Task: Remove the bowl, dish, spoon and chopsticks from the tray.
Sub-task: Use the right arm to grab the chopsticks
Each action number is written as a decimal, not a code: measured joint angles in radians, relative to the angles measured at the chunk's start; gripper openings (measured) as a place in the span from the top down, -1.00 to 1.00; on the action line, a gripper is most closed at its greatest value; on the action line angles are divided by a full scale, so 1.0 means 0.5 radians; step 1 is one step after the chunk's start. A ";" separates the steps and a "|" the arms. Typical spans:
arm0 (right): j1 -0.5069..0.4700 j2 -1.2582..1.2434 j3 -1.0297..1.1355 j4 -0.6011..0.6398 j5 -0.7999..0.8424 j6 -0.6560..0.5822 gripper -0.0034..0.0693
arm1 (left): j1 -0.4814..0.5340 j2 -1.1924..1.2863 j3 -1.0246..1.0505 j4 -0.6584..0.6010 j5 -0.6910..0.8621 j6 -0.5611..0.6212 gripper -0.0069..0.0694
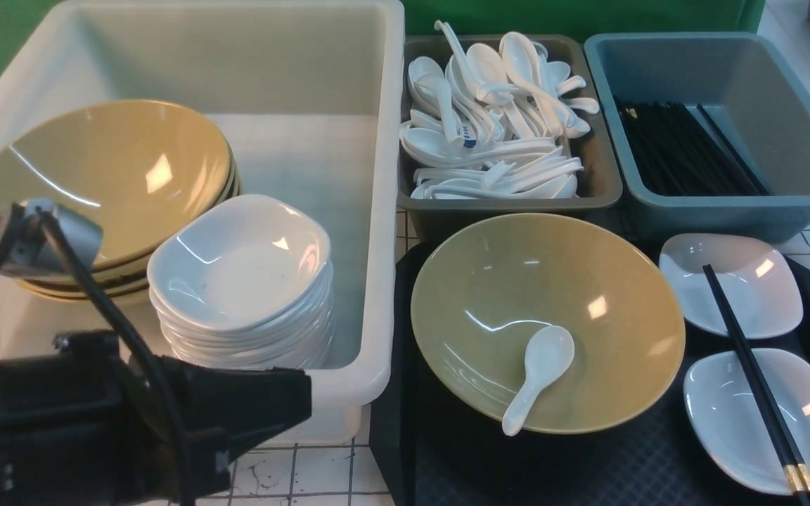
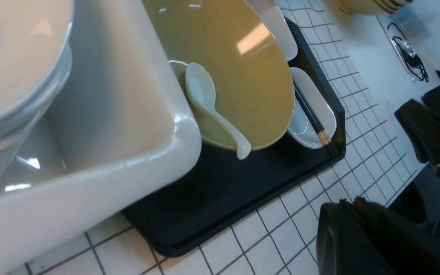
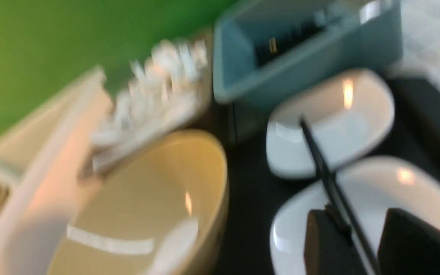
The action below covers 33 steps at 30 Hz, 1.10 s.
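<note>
Right wrist view: the right gripper [image 3: 359, 219] is seen well above the tray [image 1: 588, 471]. Its two dark fingers [image 3: 325, 244] are set apart by a narrow gap. The chopsticks [image 3: 321, 160] lie on the dishes beyond the fingers, not between them. No clamping can be made out, since the whole picture is smeared by blur. Under the fingers the near dish [image 3: 426, 191] is seen, with the far dish [image 3: 357, 114] beyond it; both are bridged by the sticks.

Front view: neither the right gripper nor its arm is caught here. The chopsticks are shown slanting across both dishes, gold bands toward the robot, their near tips cut off by the lower edge. The bowl [image 1: 517, 295] is seated on the tray left of the dishes. The spoon [image 1: 542, 372] is laid inside it, handle toward the near rim. The tray's near and right edges are cropped.

The left arm [image 1: 131, 414] is folded low at the near left, in front of the white tub [image 1: 384, 211]. The left gripper is closed, and its jaws are seen in the front and left wrist views. In the tub, stacked bowls [image 1: 110, 169] and stacked dishes [image 1: 236, 267] are partly masked by the arm and its cable.

Left wrist view: part of the bowl is hidden behind the tub's corner.
</note>
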 joint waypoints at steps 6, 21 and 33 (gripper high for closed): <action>0.402 0.562 -0.758 -0.002 0.868 -0.450 0.60 | -0.103 0.246 -0.218 -0.002 -0.014 0.130 0.82; 0.577 2.126 -1.619 -0.277 1.685 -0.976 0.51 | -0.463 0.376 -0.377 -0.020 -0.069 0.370 0.82; 0.056 2.605 -1.653 -0.032 1.424 -1.282 -0.06 | -0.471 0.151 -0.379 -0.039 -0.124 0.370 0.82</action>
